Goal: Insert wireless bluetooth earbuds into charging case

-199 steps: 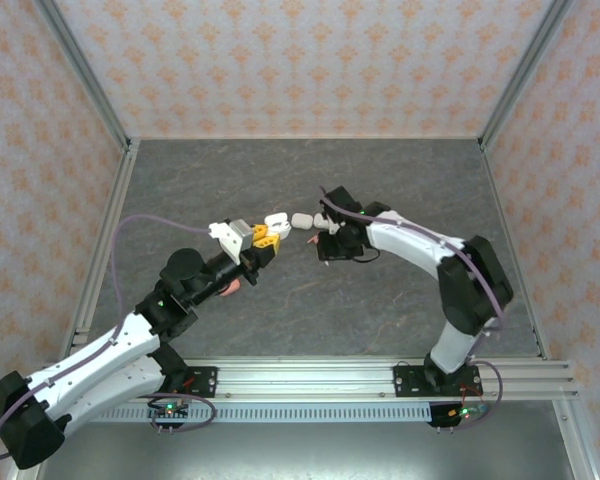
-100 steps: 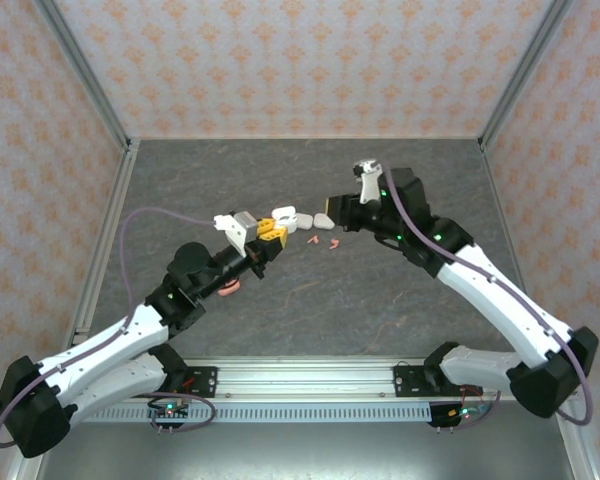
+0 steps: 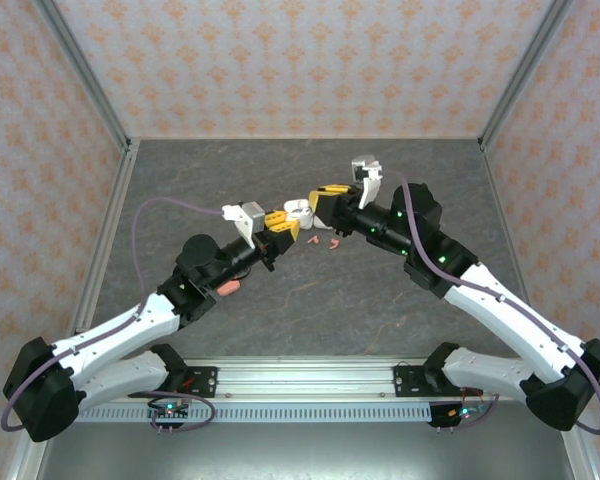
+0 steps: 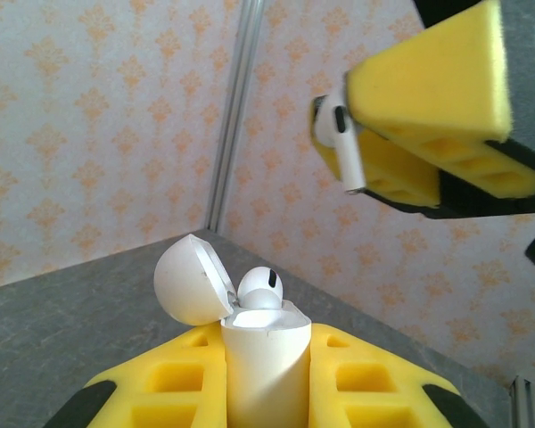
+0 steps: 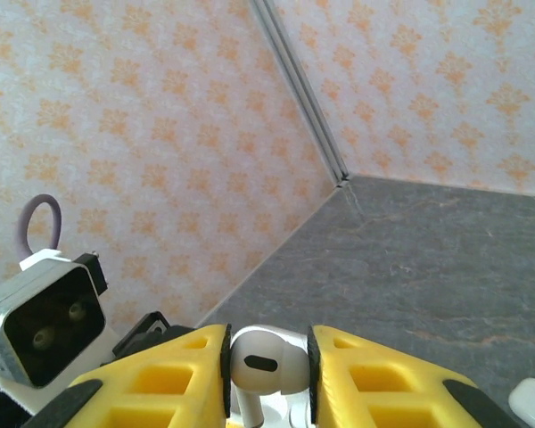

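Left pincer (image 4: 266,385) clamps the open case (image 4: 250,334), one earbud (image 4: 260,290) seated; right pincer (image 5: 267,379) pinches another earbud (image 5: 266,357).

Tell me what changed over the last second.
The right gripper rose from the table with a white earbud, and the left gripper carried the open case rightward to meet it. Both grips held; the two pink earbuds on the table stayed put.
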You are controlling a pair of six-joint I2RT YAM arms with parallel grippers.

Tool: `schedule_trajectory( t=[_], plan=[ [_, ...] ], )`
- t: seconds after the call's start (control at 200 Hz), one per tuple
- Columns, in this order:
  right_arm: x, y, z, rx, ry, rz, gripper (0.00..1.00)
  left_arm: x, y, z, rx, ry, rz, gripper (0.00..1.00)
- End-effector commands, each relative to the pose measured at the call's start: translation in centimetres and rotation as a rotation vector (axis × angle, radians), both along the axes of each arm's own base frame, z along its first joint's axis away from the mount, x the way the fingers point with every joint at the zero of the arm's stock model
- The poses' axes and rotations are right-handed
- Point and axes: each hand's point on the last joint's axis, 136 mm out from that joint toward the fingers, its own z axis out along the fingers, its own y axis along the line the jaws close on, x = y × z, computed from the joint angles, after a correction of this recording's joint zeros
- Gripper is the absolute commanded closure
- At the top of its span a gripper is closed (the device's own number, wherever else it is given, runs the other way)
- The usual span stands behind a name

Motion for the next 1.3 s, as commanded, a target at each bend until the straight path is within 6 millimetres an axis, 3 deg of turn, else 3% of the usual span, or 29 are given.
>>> schedule_trajectory(
  t=[0.0,0.495,1.296],
  plan=[
    [-0.1,1.1,1.5,0.036,-0.061,0.029,0.72,-0.8,-0.4,3.4,-0.068,-0.073,-0.033,1.00],
    [0.0,3.6,-0.9,-0.026,-0.038,0.067,0.73,-0.7,-0.5,3.4,-0.066,-0.075,-0.029,1.00],
    [-0.4,2.6,-3.2,-0.105,0.015,0.043,0.70,-0.6,0.1,3.4,-0.070,-0.085,0.005,1.00]
  ],
)
